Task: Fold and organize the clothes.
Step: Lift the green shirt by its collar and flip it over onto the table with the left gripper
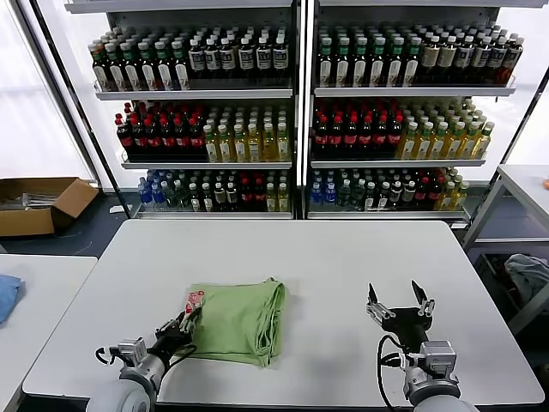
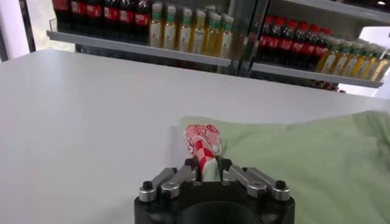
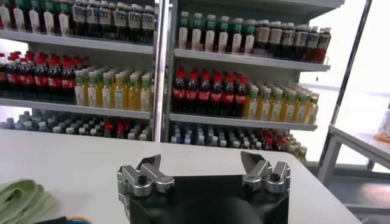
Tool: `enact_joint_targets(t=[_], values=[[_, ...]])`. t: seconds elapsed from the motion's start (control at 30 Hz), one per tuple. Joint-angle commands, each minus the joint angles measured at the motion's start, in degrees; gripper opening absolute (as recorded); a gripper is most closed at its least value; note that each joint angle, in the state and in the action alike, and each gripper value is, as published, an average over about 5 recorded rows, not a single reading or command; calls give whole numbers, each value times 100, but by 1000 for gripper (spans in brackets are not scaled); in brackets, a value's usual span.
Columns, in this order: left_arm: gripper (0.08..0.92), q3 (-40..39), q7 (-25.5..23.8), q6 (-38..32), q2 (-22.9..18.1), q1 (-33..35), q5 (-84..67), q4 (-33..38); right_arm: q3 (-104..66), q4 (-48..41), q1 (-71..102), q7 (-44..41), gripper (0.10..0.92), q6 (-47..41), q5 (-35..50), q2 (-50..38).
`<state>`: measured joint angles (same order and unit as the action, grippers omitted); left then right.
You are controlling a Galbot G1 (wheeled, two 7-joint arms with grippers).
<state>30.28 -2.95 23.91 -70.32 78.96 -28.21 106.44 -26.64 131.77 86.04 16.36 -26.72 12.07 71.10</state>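
1 polo shirt (image 1: 236, 319) – left gripper (image 1: 186, 322) pinching it – right gripper (image 1: 400, 302) agape

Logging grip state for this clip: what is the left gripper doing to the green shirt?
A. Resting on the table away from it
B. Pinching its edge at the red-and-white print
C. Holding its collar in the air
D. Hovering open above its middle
B: the left gripper is closed on the green shirt at the red-and-white print, with the shirt lying folded on the table.
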Motion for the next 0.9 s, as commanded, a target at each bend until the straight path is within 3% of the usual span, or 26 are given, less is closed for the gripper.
enact_joint_targets(t=[0.03, 0.2, 0.43, 0.53, 0.6, 0.7, 0.9], values=[[229, 197, -198, -110, 77, 35, 182, 84, -1, -39, -76, 24, 823, -21, 18, -15], [120, 893, -227, -165, 549, 45, -118, 284, -26, -81, -142, 39, 823, -33, 68, -64], [114, 2782, -366, -221, 2375, -69, -790, -471, -34, -144, -225, 47, 823, -16, 153, -80], [114, 3043, -508, -297, 3027, -80, -703, -910, -2, -172, -254, 51, 823, -6, 162, -51], [114, 2973, -555, -337, 3237, -75, -603, -1006, 16, -173, -259, 51, 823, -2, 161, -32], [114, 2651, -593, -360, 3074, -19, -366, -864, 3, -139, -240, 56, 823, -4, 160, -12], [114, 1663, -467, -357, 2015, -20, -10, -127, -143, -67, 26, 59, 823, 56, 150, -31]])
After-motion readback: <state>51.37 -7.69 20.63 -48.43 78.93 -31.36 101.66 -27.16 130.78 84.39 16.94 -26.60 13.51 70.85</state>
